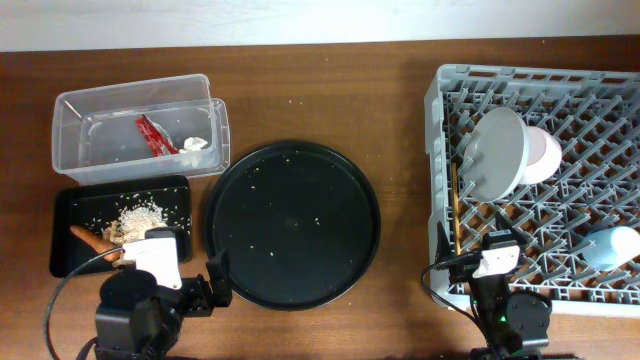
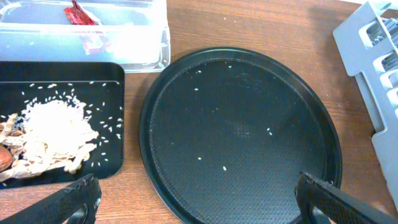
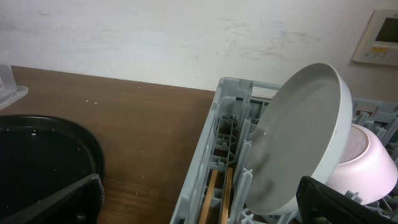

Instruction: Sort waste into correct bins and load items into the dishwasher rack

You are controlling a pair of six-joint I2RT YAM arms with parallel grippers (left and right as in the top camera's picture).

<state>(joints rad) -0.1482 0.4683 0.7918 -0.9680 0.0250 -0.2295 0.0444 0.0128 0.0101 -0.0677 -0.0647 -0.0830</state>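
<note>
- The plate [image 1: 497, 152] is standing on edge among the pegs at the 10 o'clock part of the dishwasher rack [image 1: 436, 110]. Its eating face is facing 9 o'clock and it is leaning toward 3 o'clock onto the pink bowl [image 1: 545, 155]. It is probably stiff, smooth and breakable, so the exposed upper rim is offering the surest hold.
- The chopsticks [image 1: 457, 210] are lying in the rack's 9 o'clock edge channel, with their long axis running 12 to 6 o'clock. They are likely light, rigid and prone to rolling, so a pinch across both at mid-length is advisable.
- The blue cup [image 1: 612, 246] is resting on its side at the rack's 4 o'clock part. Which way its mouth is pointing cannot be told.
- The red wrapper [image 1: 153, 135], long axis running 10 to 4 o'clock, and the tissue [image 1: 195, 144] are lying in the clear tub [image 1: 70, 150]. Both are likely light and crushable.
- The scraps [image 1: 140, 217] and the carrot stick [image 1: 92, 240], long axis running 10 to 4 o'clock, are lying in the black tray [image 1: 60, 215] at 6 o'clock of the tub. The scraps are probably loose and crumbly, the stick firm.
- The round tray [image 1: 292, 225] is carrying only stray rice grains at the middle of the tabletop [image 1: 350, 90].
- The left fingers [image 2: 71, 199] are spreading wide, released and empty, over the round tray's 8 o'clock rim.
- The right fingers [image 3: 56, 202] are spreading equally wide, grasping nothing, at the rack's 7 o'clock corner.
</note>
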